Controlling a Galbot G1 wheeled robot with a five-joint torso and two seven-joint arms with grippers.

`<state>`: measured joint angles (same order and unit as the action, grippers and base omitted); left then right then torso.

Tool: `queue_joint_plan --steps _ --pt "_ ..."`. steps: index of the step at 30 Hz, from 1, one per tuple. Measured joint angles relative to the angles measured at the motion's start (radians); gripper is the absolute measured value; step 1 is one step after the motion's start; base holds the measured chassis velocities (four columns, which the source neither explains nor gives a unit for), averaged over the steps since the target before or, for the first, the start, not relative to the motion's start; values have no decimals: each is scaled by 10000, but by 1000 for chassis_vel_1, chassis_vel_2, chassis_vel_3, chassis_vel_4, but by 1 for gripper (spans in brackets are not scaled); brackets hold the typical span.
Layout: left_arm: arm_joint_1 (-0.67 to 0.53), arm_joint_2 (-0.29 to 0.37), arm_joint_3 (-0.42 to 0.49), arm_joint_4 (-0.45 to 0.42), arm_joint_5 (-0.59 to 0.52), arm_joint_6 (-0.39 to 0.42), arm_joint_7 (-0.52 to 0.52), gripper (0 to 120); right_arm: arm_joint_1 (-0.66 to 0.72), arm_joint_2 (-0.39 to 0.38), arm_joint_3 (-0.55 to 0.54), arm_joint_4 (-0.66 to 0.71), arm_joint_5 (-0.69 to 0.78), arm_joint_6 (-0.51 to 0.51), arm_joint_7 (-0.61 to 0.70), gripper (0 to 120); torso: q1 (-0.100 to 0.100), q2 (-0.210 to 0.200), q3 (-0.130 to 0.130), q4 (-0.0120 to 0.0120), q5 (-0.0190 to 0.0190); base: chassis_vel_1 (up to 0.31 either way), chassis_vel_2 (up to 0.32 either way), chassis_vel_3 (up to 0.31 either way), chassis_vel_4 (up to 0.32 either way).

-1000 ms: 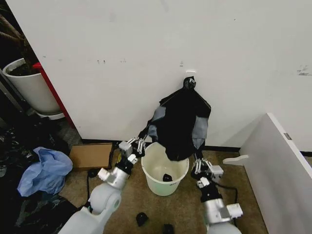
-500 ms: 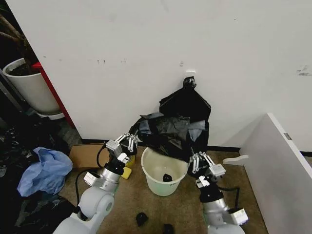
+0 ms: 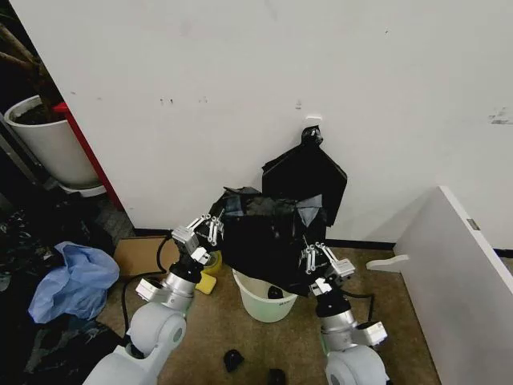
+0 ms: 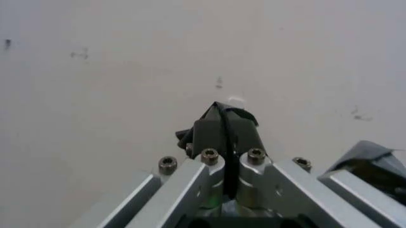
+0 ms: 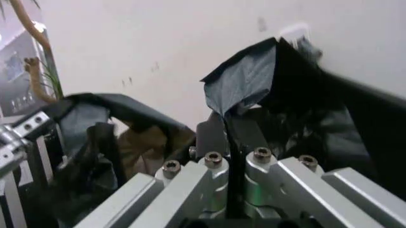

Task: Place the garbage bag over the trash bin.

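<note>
While stretched, garbage bag (image 3: 264, 237) glossy, crinkled

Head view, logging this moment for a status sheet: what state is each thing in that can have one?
garbage bag: stretched between both grippers, hanging over the bin's mouth, not yet around the rim.
trash bin: upright on the floor, mostly covered from above.
left gripper: shut on the bag's edge.
right gripper: shut on the bag's opposite edge.
flat black bag: hanging on the wall behind.
</note>
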<state>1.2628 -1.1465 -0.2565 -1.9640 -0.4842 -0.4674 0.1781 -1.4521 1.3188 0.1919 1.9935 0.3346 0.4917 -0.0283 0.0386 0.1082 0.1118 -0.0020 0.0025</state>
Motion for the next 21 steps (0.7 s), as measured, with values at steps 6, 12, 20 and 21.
queue_joint_plan --steps 6,12,20,21 --pt "-43 -52 10 227 341 -104 -249 0 240 82 -141 -450 331 -2 -1 0 0 0 0 0 0 0 0 0 0" --pt "59 -131 402 829 502 -267 -274 0 594 281 -208 -1225 451 -17 -57 0 0 0 0 1 1 0 0 0 0" --pt "343 -469 725 2023 28 -476 -127 0 534 -207 225 -1962 -542 -184 527 0 0 0 0 0 2 0 0 0 0" --pt "338 -565 766 2136 -128 -477 -60 0 494 -331 340 -1956 -627 -191 579 0 0 0 0 0 4 0 0 0 0"
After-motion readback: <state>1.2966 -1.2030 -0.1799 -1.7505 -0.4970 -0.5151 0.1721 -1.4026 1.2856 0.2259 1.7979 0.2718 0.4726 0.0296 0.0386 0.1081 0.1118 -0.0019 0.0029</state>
